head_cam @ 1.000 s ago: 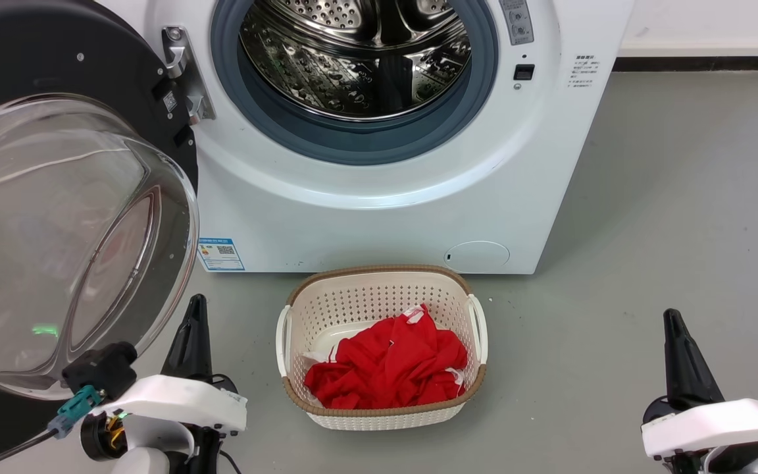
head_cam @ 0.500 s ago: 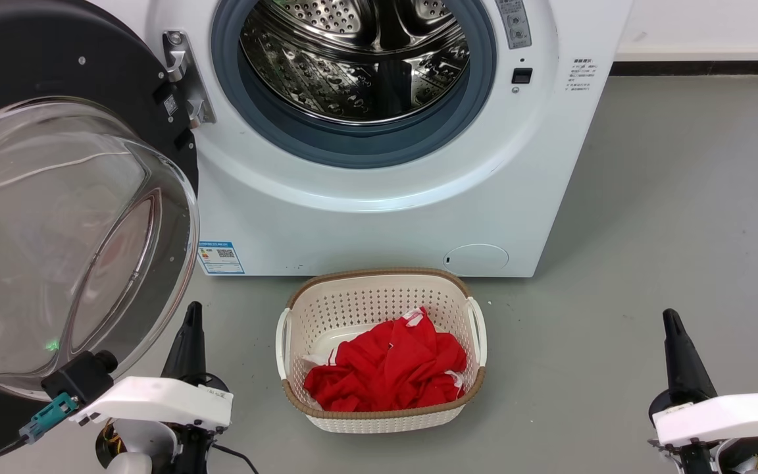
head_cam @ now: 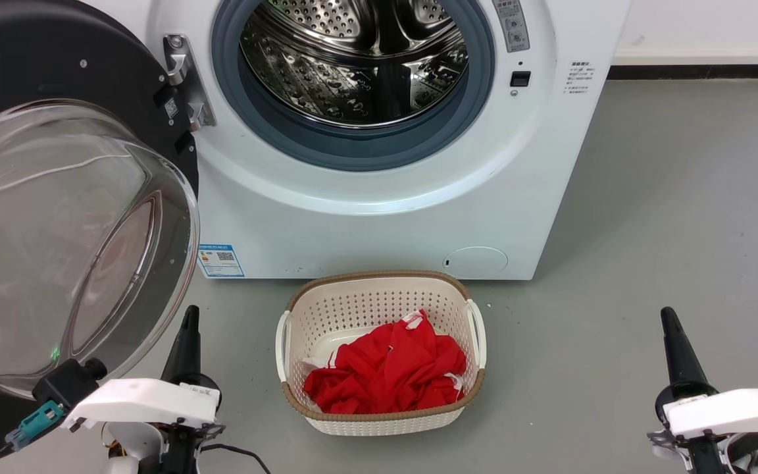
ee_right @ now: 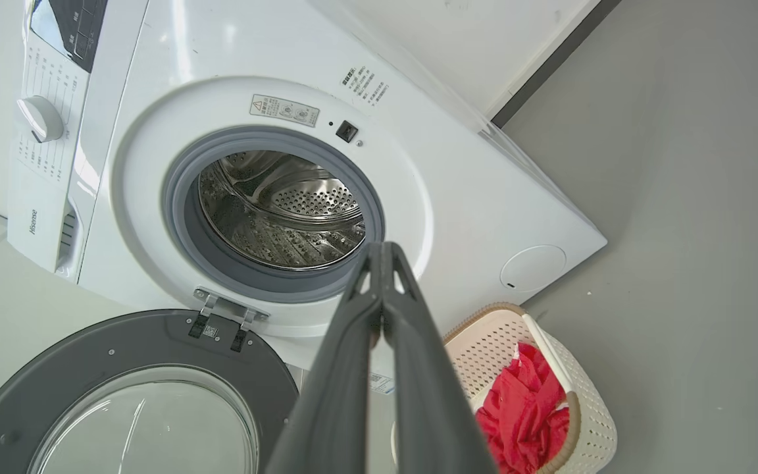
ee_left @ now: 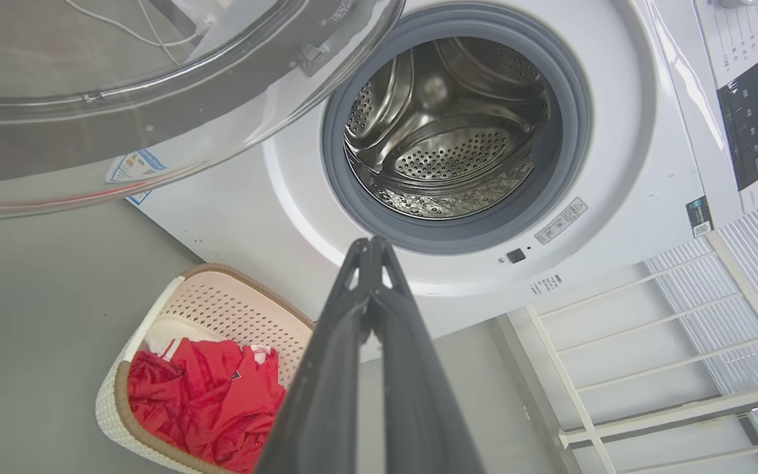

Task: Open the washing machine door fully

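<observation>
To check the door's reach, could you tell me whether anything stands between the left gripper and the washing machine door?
Nothing visible does. The left gripper, shut, sits close beside the lower edge of the washing machine door, which is swung out left. The basket stands further right, outside that gap.

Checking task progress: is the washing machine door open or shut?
Open: the washing machine door is swung aside on its hinge, leaving the drum mouth uncovered.
</observation>
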`<state>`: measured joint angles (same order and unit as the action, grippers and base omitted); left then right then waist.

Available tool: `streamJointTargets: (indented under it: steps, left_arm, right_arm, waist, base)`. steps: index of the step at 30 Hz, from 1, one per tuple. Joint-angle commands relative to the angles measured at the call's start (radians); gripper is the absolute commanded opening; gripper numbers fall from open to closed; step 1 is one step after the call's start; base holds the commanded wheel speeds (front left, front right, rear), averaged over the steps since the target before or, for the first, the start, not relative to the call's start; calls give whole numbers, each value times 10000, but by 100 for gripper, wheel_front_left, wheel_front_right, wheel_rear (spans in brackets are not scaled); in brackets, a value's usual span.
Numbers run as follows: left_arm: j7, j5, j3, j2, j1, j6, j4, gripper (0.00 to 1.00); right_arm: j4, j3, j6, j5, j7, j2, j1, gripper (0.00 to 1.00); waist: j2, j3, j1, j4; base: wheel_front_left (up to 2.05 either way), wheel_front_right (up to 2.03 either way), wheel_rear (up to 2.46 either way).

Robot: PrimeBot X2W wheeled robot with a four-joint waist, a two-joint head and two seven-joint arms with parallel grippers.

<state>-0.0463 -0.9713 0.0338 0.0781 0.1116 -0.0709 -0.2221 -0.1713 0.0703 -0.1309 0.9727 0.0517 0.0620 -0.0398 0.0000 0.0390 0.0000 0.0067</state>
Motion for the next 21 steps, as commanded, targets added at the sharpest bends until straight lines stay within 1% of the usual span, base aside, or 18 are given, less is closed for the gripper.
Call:
streamJointTargets:
  steps: [1, 21]
  left_arm:
    - [94, -357, 65, -22, 86, -102, 66, 0]
    - [612, -2391, 322, -104, 47, -283, -37, 0]
  right_arm:
    - [28, 22, 0, 397, -77, 77, -237, 0]
    - [-223, 86, 1, 2477, -542, 75, -407, 0]
  waist:
    - [0, -10, 0, -2]
    - [0, -105, 0, -20]
  base:
    - [0, 0, 0]
    - [0, 0, 0]
